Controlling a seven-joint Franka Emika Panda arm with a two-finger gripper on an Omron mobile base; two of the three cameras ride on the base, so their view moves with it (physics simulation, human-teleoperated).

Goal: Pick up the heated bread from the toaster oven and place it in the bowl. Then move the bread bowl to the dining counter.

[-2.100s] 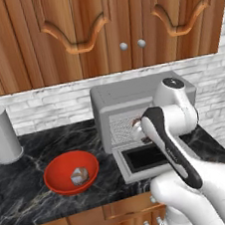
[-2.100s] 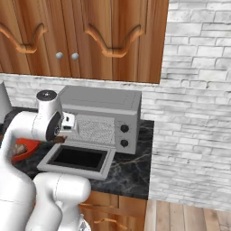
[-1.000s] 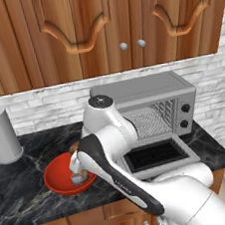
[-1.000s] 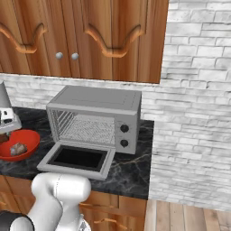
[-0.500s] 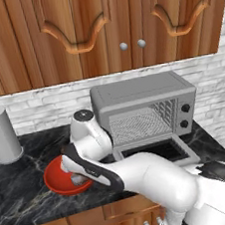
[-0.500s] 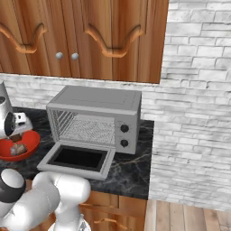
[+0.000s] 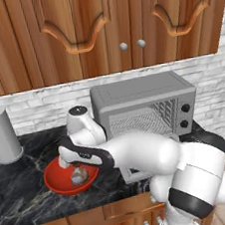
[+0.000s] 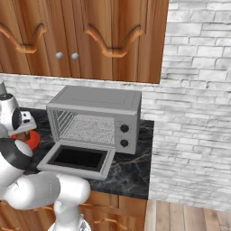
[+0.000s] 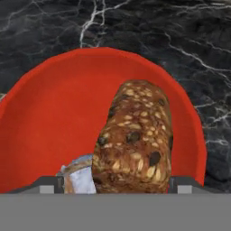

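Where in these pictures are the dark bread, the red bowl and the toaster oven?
heated bread (image 9: pixel 135 140), hand view, on the middle of its seeded brown crust.
bowl (image 9: pixel 49 113), hand view, on the bare red inner wall.
toaster oven (image 8: pixel 97 98), right base view, on its flat grey top.

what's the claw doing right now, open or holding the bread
Claw: jaws stand wide on either side of the bread, which lies in the red bowl; open, though whether it is fully let go cannot be told.
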